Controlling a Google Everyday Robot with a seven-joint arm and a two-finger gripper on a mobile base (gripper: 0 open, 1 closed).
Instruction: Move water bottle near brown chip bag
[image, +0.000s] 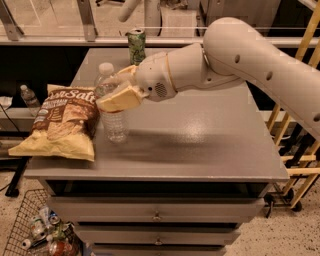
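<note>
The water bottle (114, 125) is clear and ribbed with a white cap. It stands upright on the grey table (200, 145), just right of the brown chip bag (62, 122), which sits at the table's left front with white script on its front. My gripper (111, 87) comes in from the right and is opening around the bottle's upper body. One tan finger (119, 98) crosses in front of the label, and the other sits behind the bottle. The bottle's base appears to rest on the tabletop, a small gap from the bag's right edge.
A green drink can (136, 46) stands at the back of the table behind my arm. A small bottle (29, 99) sits on a lower shelf at far left. A wire basket of rubbish (42, 232) is on the floor at left. A yellow frame (295, 150) stands at right.
</note>
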